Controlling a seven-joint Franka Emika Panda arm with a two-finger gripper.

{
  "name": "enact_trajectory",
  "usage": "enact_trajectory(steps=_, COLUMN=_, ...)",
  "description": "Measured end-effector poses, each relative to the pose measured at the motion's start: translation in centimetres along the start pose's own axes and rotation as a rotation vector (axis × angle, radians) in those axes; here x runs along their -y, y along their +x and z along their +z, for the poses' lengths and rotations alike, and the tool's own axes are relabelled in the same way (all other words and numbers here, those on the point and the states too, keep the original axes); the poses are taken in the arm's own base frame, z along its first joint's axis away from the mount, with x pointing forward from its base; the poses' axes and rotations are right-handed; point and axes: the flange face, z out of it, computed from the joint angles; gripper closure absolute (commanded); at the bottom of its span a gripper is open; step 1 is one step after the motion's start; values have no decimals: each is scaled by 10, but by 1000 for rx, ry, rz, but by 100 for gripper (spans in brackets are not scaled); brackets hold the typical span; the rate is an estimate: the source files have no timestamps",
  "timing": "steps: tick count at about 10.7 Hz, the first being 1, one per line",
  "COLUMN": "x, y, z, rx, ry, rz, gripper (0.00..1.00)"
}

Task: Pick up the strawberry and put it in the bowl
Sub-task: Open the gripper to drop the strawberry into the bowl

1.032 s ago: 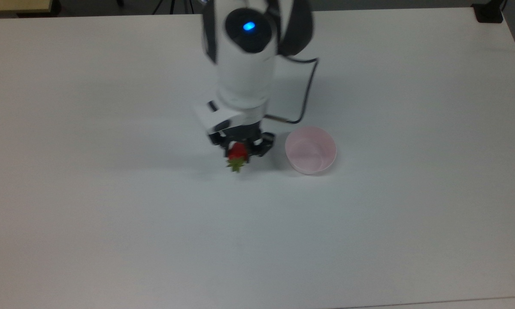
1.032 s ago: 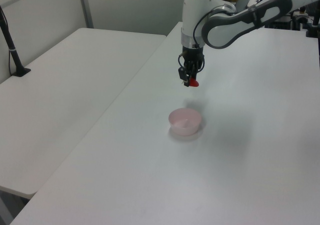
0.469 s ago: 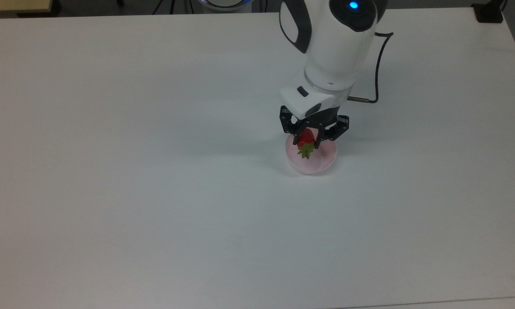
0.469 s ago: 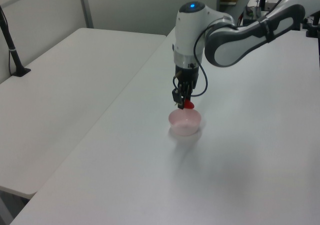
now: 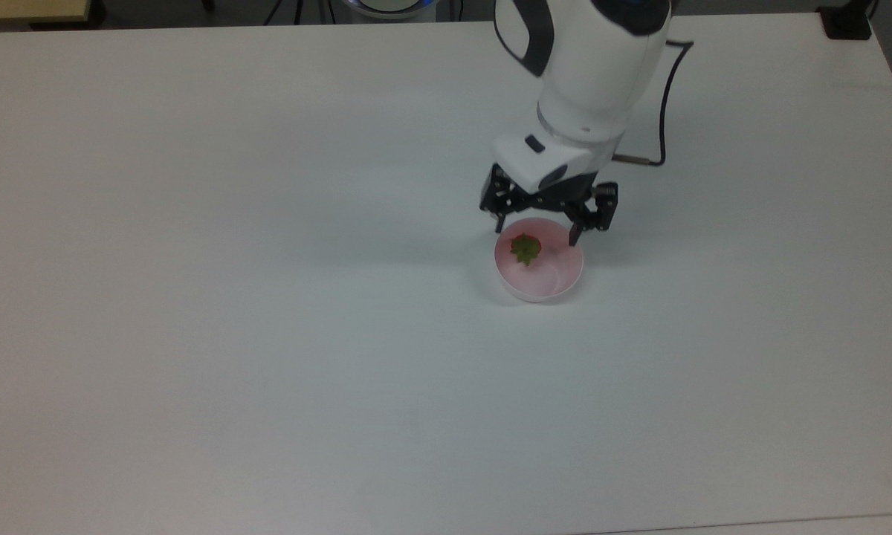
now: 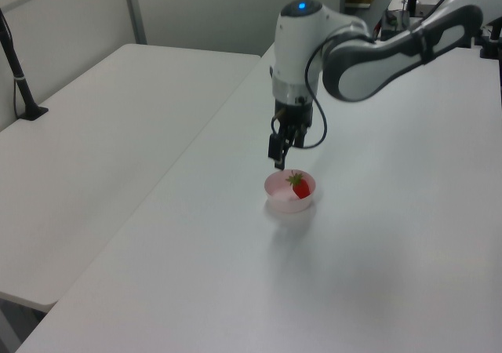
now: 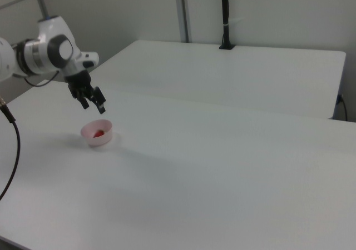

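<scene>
While the strawberry (image 5: pixel 525 248) lies inside the pale pink bowl (image 5: pixel 557 283) on the white worktop (image 5: pixel 267 334), green cap showing, the end effector (image 5: pixel 537 232) hangs just above the bowl, fingers spread wide, holding nothing.

From the top view you see the strawberry (image 5: pixel 525 248) lying inside the bowl (image 5: pixel 557 282), toward the top view's left part of it, with its green leaf cap facing the camera and a little red showing around it. The bowl sits on the white table (image 5: pixel 230 334). Your gripper (image 5: pixel 537 229) hangs above the bowl's far rim with its fingers spread wide and nothing between them; one fingertip is over the top view's left edge of the rim, the other over the right. A black cable (image 5: pixel 665 104) loops off the arm (image 5: pixel 591 74) on the top view's right.
</scene>
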Motion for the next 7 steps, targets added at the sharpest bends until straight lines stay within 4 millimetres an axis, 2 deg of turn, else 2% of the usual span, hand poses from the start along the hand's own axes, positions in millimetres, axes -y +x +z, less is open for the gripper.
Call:
enact_trajectory(steps=1, x=-13, y=-2, z=-27, rx=15, ry=-27, rz=-34, gripper=0)
enact_trajectory(steps=2, x=-36, y=-4, z=-59, rx=32, ry=-46, rz=-74, gripper=0)
enact_trajectory(steps=4, x=-106, y=-3, z=-115, rx=54, ry=-67, rz=-55, gripper=0)
enact_trajectory(steps=5, x=-140, y=-5, z=-135, rx=61, ry=-73, rz=-22, gripper=0)
enact_trajectory(steps=7, x=-191, y=-9, z=-156, rx=65, ry=-49, rz=46, gripper=0)
